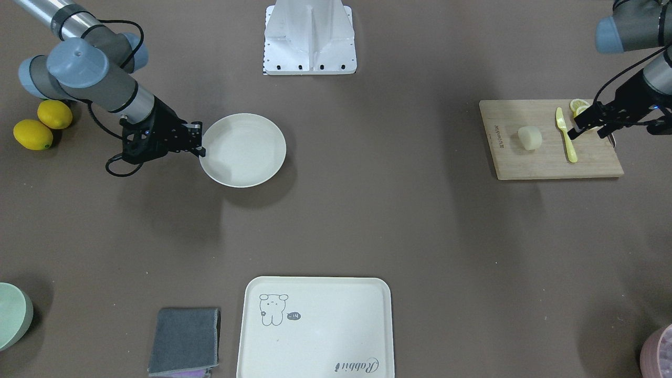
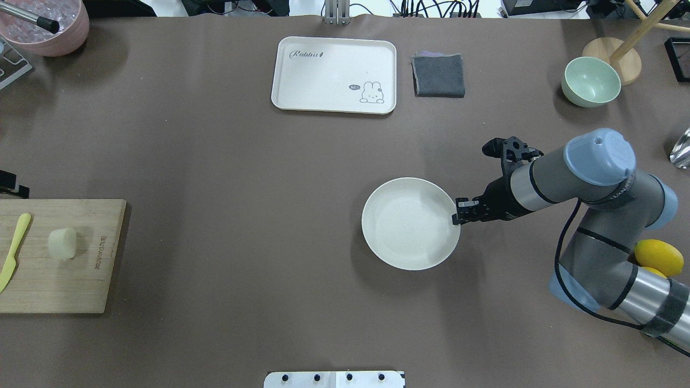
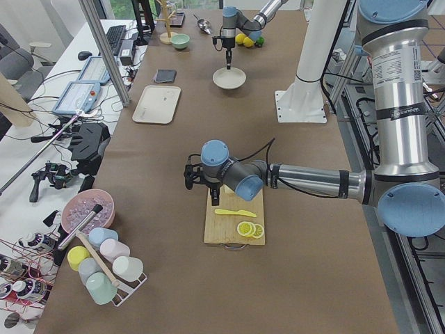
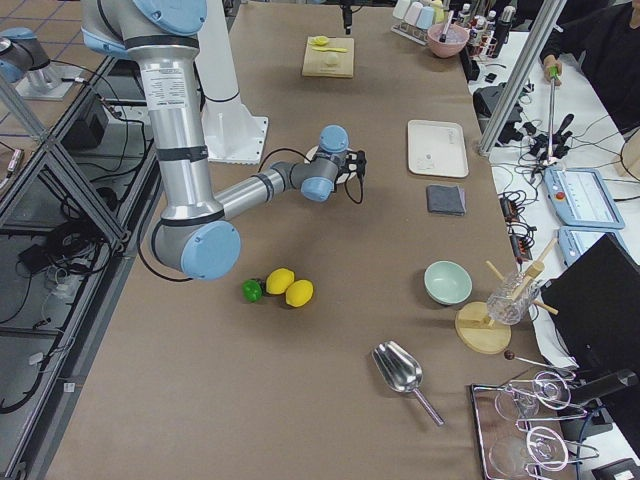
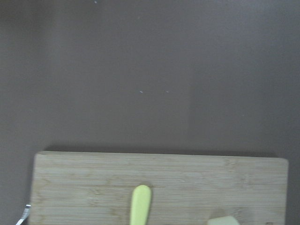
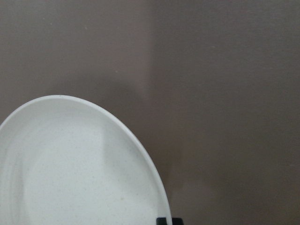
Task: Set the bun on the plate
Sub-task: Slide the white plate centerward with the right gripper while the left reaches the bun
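We count one bun (image 1: 529,138), one plate (image 1: 242,150), one cutting board (image 1: 546,163) and one yellow knife (image 1: 566,135). Of lemon slices (image 3: 249,229) we make out at least two (they overlap, so we cannot fix the number). Whole fruit comes to two lemons (image 1: 32,134) and one lime (image 4: 252,290). We also find one tray (image 1: 315,328), one grey cloth (image 2: 439,75), one pale green bowl (image 2: 591,81), one pink bowl (image 2: 46,24) and one metal scoop (image 4: 403,375). We count six pastel cups (image 3: 102,236), though not surely.

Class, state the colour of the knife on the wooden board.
The knife is pale yellow-green; front-facing view shows it best.
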`<state>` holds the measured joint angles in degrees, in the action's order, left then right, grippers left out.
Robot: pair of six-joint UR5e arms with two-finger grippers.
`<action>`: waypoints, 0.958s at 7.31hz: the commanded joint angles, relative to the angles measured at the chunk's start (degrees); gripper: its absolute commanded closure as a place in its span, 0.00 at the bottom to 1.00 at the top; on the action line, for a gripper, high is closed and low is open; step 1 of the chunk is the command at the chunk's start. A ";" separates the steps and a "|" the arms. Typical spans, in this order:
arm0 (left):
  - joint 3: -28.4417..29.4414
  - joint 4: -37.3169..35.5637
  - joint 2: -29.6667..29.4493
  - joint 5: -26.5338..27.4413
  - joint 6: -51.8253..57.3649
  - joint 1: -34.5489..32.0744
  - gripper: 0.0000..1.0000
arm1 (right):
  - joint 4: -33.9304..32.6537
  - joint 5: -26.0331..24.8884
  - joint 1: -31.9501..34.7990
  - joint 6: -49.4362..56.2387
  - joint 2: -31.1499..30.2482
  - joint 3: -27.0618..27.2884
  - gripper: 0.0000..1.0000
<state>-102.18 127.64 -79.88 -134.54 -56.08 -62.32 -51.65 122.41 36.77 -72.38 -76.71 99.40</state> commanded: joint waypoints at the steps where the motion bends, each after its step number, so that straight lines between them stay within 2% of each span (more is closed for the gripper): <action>1: -0.65 3.75 0.17 8.64 -9.56 9.72 0.03 | -2.14 -4.88 -3.97 -6.00 8.03 -3.83 1.00; 3: -0.65 3.76 0.25 10.17 -10.54 11.60 0.03 | -2.23 -6.47 -5.21 -8.04 11.30 -6.92 1.00; 5: 0.13 3.67 0.43 13.76 -11.24 15.36 0.04 | -2.14 -6.74 -5.39 -8.04 12.10 -8.08 1.00; 7: 0.40 3.50 0.60 13.87 -11.95 16.09 0.11 | -2.14 -6.74 -5.39 -8.91 12.54 -8.34 1.00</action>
<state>-102.05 131.27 -79.40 -121.06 -67.76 -46.81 -53.75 115.70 31.41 -80.61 -64.54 91.31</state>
